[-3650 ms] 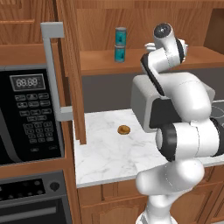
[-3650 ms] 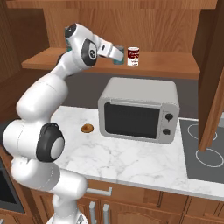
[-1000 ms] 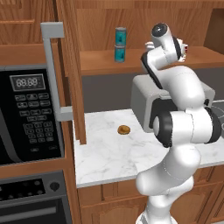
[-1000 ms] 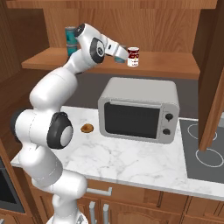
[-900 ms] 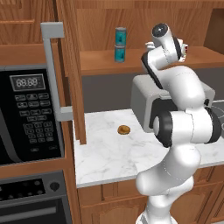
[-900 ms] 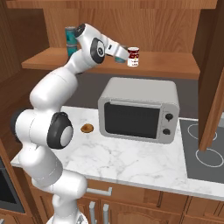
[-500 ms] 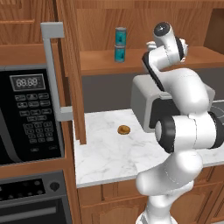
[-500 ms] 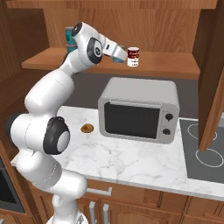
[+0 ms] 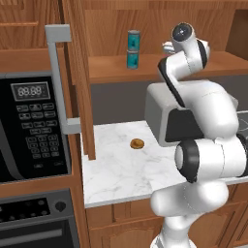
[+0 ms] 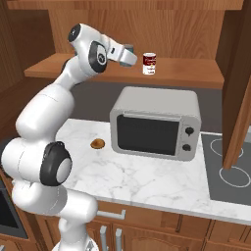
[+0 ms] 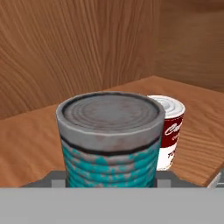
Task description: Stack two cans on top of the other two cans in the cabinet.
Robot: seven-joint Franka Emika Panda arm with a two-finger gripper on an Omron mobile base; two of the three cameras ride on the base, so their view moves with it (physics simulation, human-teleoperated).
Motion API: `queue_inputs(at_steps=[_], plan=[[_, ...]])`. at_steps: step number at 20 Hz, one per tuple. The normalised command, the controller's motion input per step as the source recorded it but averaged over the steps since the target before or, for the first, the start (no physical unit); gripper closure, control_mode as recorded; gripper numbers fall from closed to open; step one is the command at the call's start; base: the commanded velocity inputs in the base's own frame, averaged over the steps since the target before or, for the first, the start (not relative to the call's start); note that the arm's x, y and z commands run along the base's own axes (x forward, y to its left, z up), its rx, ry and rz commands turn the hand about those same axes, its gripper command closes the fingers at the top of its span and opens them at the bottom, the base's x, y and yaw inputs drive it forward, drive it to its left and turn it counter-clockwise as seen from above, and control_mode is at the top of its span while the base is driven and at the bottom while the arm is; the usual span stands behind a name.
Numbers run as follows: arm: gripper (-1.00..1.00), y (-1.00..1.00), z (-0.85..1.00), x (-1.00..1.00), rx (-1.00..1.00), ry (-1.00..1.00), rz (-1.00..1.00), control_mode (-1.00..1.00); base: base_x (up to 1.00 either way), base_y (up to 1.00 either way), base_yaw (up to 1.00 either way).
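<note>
In the hand view a teal-blue can (image 11: 109,140) with a silver top stands close up, with my gripper (image 10: 126,55) shut on it. It hangs just above the cabinet shelf (image 10: 186,73). The red and white can (image 10: 149,63) stands on the shelf just beyond it, a short gap away, and shows behind the held can's right side in the hand view (image 11: 169,131). Further left on the shelf (image 9: 111,72), one teal can (image 9: 133,38) stands stacked on another teal can (image 9: 132,59). My gripper (image 9: 168,47) is to the right of that stack.
A silver toaster oven (image 10: 157,127) sits on the marble counter (image 9: 116,169) under the shelf. A small brown round thing (image 10: 97,143) lies on the counter. The open cabinet door with its grey bar handle (image 9: 58,72) stands at the left beside the black microwave (image 9: 34,126). Another open door (image 10: 238,83) hangs at the right.
My upper arm has swung a little and now covers the teal stack in the right base view. The gripper with its can has stayed beside the red and white can.
</note>
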Motion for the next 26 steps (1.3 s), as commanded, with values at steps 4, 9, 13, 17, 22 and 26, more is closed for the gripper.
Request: queue_inputs(at_steps=[4, 9, 13, 17, 22, 26], plan=[[1.0, 0.0, 0.36, -0.18, -0.09, -0.19, 0.0, -1.0, 0.0, 0.0, 0.0], [1.0, -0.03, 0.19, -0.06, -0.08, -0.12, 0.0, -1.0, 0.0, 0.0, 0.0], [1.0, -0.12, 0.2, -0.01, -0.05, 0.0, 0.0, -1.0, 0.0, 0.0, 0.0], [1.0, -0.17, 0.27, 0.0, -0.03, 0.0, 0.0, -1.0, 0.0, 0.0, 0.0], [1.0, -0.21, 0.19, 0.0, -0.01, 0.01, 0.0, -1.0, 0.0, 0.0, 0.0], [1.0, -0.29, 0.03, 0.0, 0.0, 0.0, 0.0, -1.0, 0.0, 0.0, 0.0]])
